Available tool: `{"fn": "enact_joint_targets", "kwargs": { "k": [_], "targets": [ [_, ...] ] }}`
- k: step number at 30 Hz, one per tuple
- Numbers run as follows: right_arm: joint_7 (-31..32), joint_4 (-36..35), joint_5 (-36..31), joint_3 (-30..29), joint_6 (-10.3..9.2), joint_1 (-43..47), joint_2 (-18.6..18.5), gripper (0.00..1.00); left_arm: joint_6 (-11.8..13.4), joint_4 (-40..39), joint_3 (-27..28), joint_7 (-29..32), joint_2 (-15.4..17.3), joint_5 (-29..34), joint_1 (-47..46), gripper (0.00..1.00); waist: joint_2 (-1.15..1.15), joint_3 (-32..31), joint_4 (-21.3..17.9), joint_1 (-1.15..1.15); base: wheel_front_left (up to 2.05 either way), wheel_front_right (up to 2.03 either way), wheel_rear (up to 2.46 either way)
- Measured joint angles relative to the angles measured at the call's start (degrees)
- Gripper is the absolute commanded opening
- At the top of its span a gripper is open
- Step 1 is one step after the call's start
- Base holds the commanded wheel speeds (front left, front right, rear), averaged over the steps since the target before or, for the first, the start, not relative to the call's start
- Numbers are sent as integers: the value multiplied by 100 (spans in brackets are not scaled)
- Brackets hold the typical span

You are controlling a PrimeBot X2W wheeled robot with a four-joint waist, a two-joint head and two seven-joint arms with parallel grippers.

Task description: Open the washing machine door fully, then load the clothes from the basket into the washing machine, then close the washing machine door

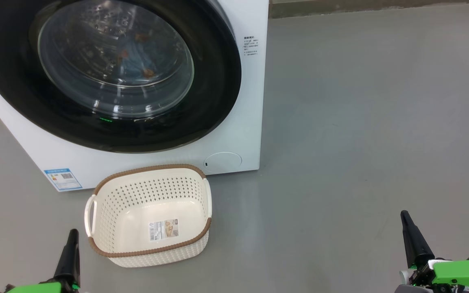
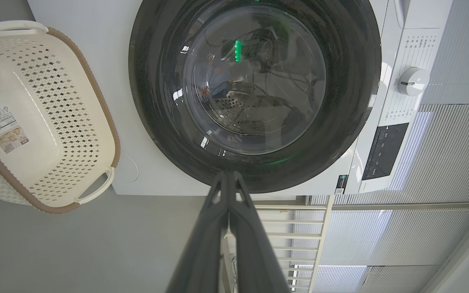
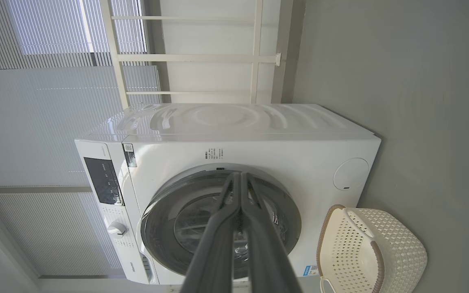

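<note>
Judging by the door (image 1: 112, 69) lying flush in the front of the washing machine (image 1: 250, 101), the closing step looks all but done — finishing it well means a square, firm press on the black rim (image 1: 10, 77), not the glass, until it clicks home. Blue clothes (image 1: 136, 57) show through that glass, inside the machine. The door faces straight out from the machine's front; being round, it has no long axis. The basket (image 1: 149, 168) sits just before the machine, empty, long side along its front. The left gripper (image 1: 73, 234) and the right gripper (image 1: 405, 217) hang well short of the machine — fingers pressed together, holding nothing.
</note>
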Motion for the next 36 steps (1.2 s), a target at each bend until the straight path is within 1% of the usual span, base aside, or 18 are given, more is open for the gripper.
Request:
{"fn": "enact_joint_targets", "kwargs": {
  "k": [36],
  "targets": [
    [1,0,-42,-8,0,-1,4,0,0,0,5,0,-11,4,-1,0,0,0,0,0,0,0,0]
  ]
}}
